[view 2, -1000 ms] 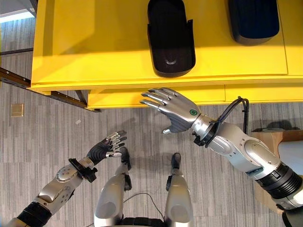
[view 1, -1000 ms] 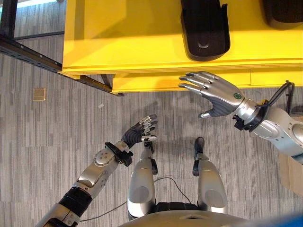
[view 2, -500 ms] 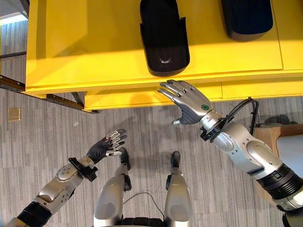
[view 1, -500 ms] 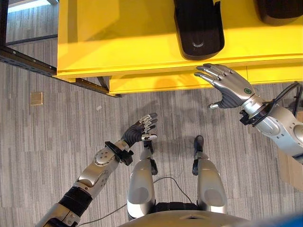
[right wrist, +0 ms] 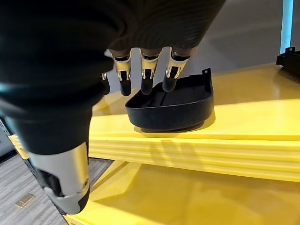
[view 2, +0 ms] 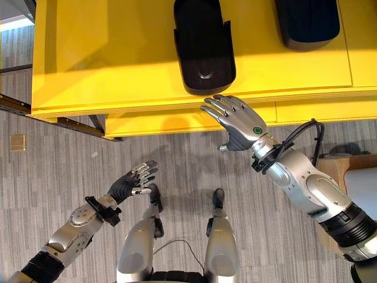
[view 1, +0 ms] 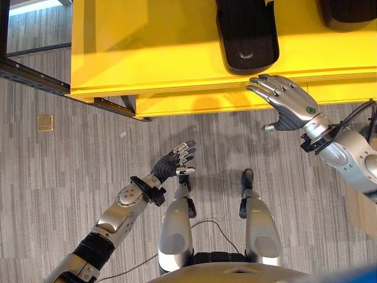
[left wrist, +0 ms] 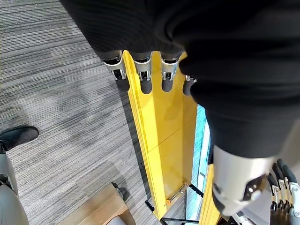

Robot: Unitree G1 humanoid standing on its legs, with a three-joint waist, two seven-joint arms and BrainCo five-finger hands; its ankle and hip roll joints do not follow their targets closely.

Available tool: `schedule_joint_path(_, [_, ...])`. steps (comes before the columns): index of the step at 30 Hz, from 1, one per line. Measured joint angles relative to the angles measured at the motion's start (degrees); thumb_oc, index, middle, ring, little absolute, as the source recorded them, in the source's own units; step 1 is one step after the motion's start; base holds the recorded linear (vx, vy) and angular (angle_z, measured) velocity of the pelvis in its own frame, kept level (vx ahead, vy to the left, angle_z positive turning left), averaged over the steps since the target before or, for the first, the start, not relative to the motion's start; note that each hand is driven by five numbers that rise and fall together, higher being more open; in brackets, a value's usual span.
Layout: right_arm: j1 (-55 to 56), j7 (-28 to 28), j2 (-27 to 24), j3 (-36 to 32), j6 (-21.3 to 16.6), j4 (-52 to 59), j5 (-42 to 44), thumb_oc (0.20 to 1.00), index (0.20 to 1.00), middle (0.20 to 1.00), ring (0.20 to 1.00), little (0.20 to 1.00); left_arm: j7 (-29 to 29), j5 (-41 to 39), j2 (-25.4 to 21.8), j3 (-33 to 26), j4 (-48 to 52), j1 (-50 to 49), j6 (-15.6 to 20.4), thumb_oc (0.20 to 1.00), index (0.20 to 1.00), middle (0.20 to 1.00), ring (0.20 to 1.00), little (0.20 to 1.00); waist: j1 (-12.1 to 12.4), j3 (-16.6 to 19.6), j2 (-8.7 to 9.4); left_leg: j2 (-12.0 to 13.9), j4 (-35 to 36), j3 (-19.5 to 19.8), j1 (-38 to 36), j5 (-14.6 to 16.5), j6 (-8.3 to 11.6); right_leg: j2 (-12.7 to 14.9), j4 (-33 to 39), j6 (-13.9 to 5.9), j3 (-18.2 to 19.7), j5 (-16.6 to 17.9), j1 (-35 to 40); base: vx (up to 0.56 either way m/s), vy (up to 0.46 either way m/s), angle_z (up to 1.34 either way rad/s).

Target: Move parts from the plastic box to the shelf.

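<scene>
A black moulded part lies on the top board of the yellow shelf, and in the right wrist view it is the black part just past my fingertips. A second black part lies further right on the same board. My right hand hovers open, holding nothing, at the shelf's front edge just below the first part. My left hand hangs low over the floor with relaxed, empty fingers.
The shelf has a lower yellow board under the top one and dark metal rails at its left. Grey carpet covers the floor. A cardboard box corner shows at the right edge.
My right hand has moved right and up toward the shelf's front edge, nearer the black part. The view shifted slightly at first. The left hand has stayed put.
</scene>
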State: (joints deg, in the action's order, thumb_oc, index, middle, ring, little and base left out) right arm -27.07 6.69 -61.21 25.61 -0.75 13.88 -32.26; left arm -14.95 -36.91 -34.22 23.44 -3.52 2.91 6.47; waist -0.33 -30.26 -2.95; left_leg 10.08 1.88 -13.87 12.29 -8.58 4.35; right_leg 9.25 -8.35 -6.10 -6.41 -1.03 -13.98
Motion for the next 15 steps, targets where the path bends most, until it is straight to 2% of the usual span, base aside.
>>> schedule_joint_path(15, [-3.9,-2.77,0.53,2.61,2.69,-2.57,-0.07,1.0,1.0,1.0,1.0,1.0,-0.02,-0.03,0.0,-0.07,-0.01,0.07,-0.69,1.0,1.0,1.0,1.0,1.0,1.3,-0.08,-0.19,-0.09,-0.16,-0.16,1.12,-0.02,-0.01,0.13,-0.63,0.0,0.17,0.0,-1.56,0.0,0.0,0.0])
